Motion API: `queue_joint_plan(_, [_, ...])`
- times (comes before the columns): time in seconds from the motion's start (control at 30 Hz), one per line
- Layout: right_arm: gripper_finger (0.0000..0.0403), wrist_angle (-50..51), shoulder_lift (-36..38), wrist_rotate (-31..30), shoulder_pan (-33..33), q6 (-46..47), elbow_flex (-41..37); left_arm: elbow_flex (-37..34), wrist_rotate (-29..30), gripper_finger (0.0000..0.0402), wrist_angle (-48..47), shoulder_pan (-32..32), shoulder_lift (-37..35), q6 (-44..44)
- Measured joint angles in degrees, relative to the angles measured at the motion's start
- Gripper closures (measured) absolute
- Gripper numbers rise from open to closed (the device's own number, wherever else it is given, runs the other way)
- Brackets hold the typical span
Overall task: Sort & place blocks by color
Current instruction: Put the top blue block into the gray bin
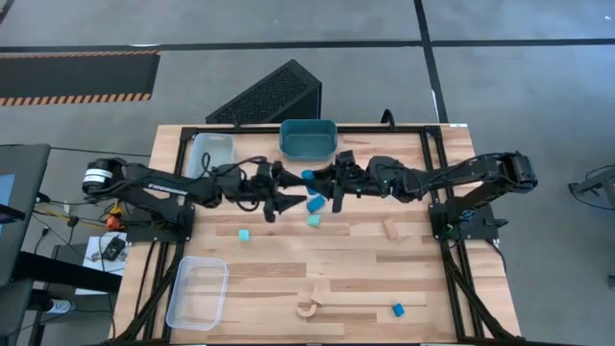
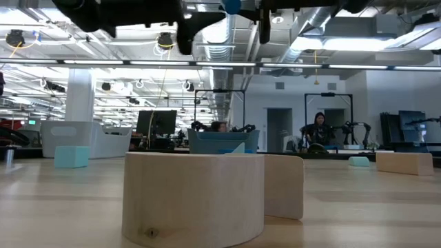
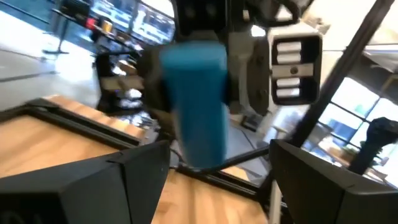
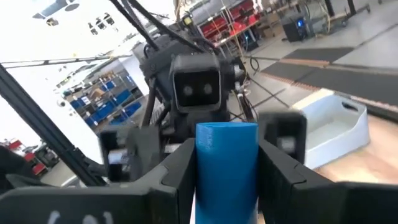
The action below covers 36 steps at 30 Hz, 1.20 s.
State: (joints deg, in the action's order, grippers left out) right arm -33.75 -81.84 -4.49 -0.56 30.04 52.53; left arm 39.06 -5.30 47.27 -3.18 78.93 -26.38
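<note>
Between our right gripper's [image 4: 227, 168] 2 fingers, a darker blue block [image 4: 227, 158] is sitting clamped, raised above the table [image 1: 288, 279] near the teal tub [image 1: 307, 137]. Facing it, our left gripper [image 1: 288, 190] is standing wide apart around that block, not gripping. Other blocks are lying scattered below.

My two dark fingers [image 4: 180, 168] clamp a blue block [image 4: 227, 163] upright between them, facing the other arm's gripper [image 4: 196, 134], a clear tray [image 4: 329, 134] on the table beyond.
</note>
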Motion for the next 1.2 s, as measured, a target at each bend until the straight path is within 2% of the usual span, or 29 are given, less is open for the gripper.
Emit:
queue_joint_plan(0.27, [0.0258,-0.85,0.02,0.94,0.0,-2.19,0.0,8.44,-3.95,0.0141,0.47,-0.08,8.18,-3.27])
queue_joint_plan(0.4, [0.0261,-0.92,0.1,1.35,0.15,-2.25,0.02,10.19,-6.49,0.016,0.48,-0.74,9.45,-4.7])
queue_joint_plan(0.5, [0.0263,-1.04,0.04,1.69,0.17,-2.28,0.02,10.17,-8.07,0.0199,0.16,-1.37,9.45,-4.96])
queue_joint_plan(0.67, [0.0257,-1.61,0.04,1.7,0.2,-2.33,0.02,10.17,-9.07,0.0297,-0.09,-2.45,9.37,-4.71])
queue_joint_plan(0.7, [0.0257,-1.61,0.04,1.75,0.2,-2.12,0.02,10.17,-9.08,0.0307,-0.18,-2.69,9.32,-4.47])
queue_joint_plan(0.9, [0.0256,-1.41,0.04,2.49,-0.04,-1.68,0.04,10.17,-9.49,0.0305,-0.8,-3.56,9.25,-4.32])
queue_joint_plan(1.03, [0.0229,0.36,0.2,2.75,-1.13,-1.45,0.01,10.19,-9.08,0.0305,-3.41,-4.35,9.12,-4.57])
queue_joint_plan(1.2, [0.02,8.48,2.79,0.06,-2.6,0.72,-0.09,10.31,-3.42,0.0305,-12.22,-5.18,8.16,-4.34])
